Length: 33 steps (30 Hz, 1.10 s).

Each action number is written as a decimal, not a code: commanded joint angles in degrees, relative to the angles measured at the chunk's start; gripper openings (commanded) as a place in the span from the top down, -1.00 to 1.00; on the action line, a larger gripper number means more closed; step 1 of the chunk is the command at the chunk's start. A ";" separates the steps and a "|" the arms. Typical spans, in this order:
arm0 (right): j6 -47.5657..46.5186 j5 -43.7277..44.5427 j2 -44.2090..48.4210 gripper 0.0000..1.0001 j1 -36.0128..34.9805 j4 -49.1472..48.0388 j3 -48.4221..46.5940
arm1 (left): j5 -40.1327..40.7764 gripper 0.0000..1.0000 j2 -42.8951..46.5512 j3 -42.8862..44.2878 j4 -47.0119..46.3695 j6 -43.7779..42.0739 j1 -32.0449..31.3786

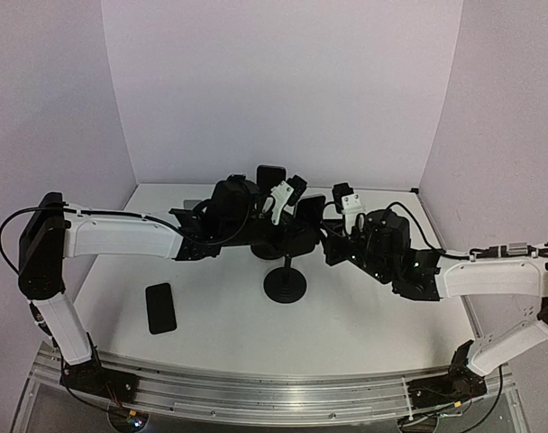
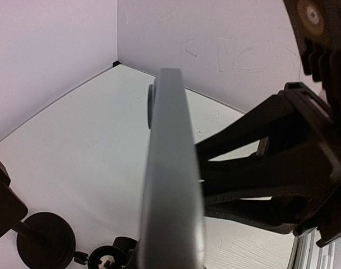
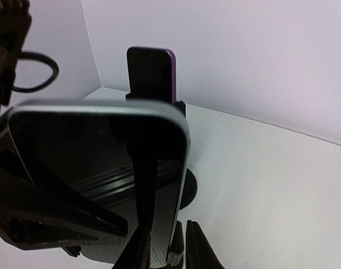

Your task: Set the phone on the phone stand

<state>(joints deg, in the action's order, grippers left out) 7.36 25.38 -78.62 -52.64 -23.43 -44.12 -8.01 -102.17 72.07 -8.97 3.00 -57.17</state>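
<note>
A phone [image 1: 308, 213] with a grey rim and a black screen is held in the air between my two grippers, above the black phone stand [image 1: 285, 281] with its round base at mid-table. My left gripper [image 1: 287, 200] is shut on the phone, which shows edge-on in the left wrist view [image 2: 170, 185] and hides the fingers. My right gripper [image 1: 340, 214] comes from the right. In the right wrist view the phone [image 3: 92, 162] faces the camera. One finger [image 3: 143, 185] lies across its screen, and the other finger [image 3: 202, 249] is past its lower corner.
A second black phone [image 1: 160, 308] lies flat at front left. Another phone with a purple edge [image 3: 152, 72] stands on a stand at the back [image 1: 270, 177]. A round stand base [image 2: 45, 242] sits low left in the left wrist view. White walls enclose the table.
</note>
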 commanded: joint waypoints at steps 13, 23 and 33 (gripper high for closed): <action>-2.67 -0.16 3.30 0.24 0.90 -3.99 -1.55 | -1.29 1.00 -7.83 -7.76 16.01 -2.60 -0.94; 0.20 -6.81 2.35 -0.24 2.45 -3.69 -0.18 | -4.82 1.00 -8.46 -10.26 7.47 -6.56 0.96; 0.81 -8.20 2.88 -0.29 2.66 -3.58 0.08 | -6.60 1.00 -9.69 -13.47 0.46 -9.18 2.50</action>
<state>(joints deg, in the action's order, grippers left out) 7.53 18.69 -76.42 -50.39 -25.63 -43.99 -12.10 -103.20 64.42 -27.34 -3.05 -55.81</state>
